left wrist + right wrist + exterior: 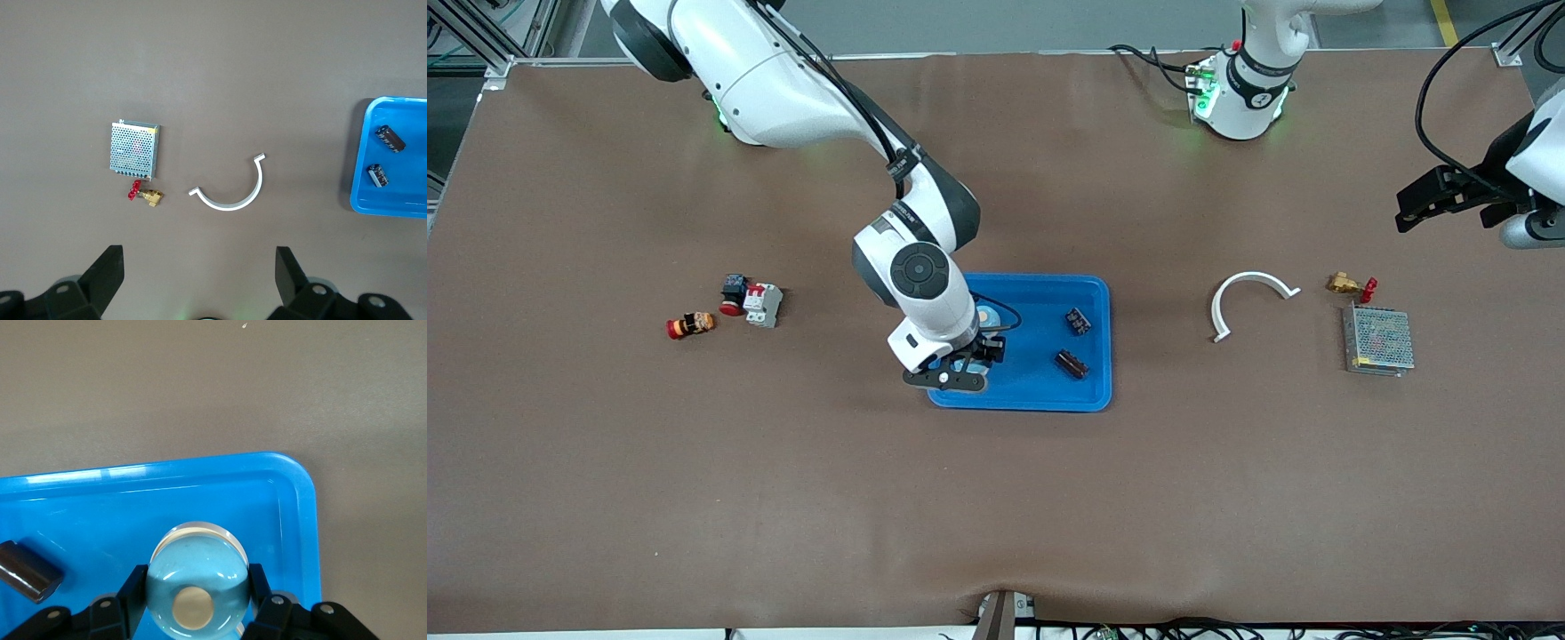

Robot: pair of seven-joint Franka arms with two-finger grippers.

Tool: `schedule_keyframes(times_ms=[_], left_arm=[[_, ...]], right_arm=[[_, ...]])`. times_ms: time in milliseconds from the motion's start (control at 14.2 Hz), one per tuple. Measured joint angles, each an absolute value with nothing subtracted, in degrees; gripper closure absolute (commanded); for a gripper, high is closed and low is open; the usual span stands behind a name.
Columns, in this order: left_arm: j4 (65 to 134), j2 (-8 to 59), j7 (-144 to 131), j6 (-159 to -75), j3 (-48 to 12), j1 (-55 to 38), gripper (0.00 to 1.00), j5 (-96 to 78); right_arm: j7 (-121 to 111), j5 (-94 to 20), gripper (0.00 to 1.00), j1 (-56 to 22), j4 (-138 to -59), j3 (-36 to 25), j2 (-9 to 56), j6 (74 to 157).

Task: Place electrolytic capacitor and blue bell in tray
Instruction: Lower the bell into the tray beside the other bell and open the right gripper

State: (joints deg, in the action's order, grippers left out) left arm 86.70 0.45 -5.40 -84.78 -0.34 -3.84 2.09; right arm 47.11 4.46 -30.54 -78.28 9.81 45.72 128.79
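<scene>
1. Front view: the blue tray (1040, 396) lay nearest the camera, holding two dark capacitors (1072, 364); the right gripper (958, 372) hovered over it.
2. Left wrist view: the left gripper (200, 277) waited, jaws apart, above a white curved piece (232, 193).
3. Right wrist view: jaws clamped the blue bell (197, 577) over the tray; seemingly only release remained.

- Shallow bright-blue plastic tray (1089, 391)
- Pale-blue glossy domed bell (197, 577), cream centre
- Two black cylindrical capacitors (1079, 321)
- White curved plastic strip (1249, 298)
- Silver perforated metal box (1378, 340)
- Brass valve (1350, 285), red handle
- Brown table cover (694, 489)
</scene>
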Motion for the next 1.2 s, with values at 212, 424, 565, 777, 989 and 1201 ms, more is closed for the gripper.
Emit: schedule_keyframes(times_ms=[212, 424, 565, 777, 989, 1201], left_arm=[[86.7, 0.5, -5.4, -84.8, -0.3, -3.8, 0.00, 2.1], [86.7, 0.5, -5.4, -84.8, -0.3, -3.8, 0.00, 2.1], [86.7, 0.5, -5.4, -84.8, -0.3, -3.8, 0.00, 2.1], [86.7, 0.5, -5.4, -84.8, -0.3, -3.7, 0.00, 2.1], [86.7, 0.5, -5.4, -84.8, -0.3, -3.7, 0.00, 2.1], [86.7, 0.5, -5.4, -84.8, -0.3, -3.7, 0.00, 2.1]], right_arm=[[47.1, 4.7, 0.46, -31.5, -78.3, 9.1, 47.3, 130.6], [47.2, 4.8, 0.46, -32.2, -78.3, 8.6, 48.7, 132.2], [47.2, 5.4, 0.46, -32.3, -78.3, 8.3, 49.2, 132.5], [47.2, 5.7, 0.46, -32.3, -78.3, 8.3, 50.0, 133.4], [47.2, 5.8, 0.45, -32.4, -78.3, 8.2, 50.4, 134.0], [47.2, 5.9, 0.42, -32.5, -78.3, 8.2, 50.5, 134.1]])
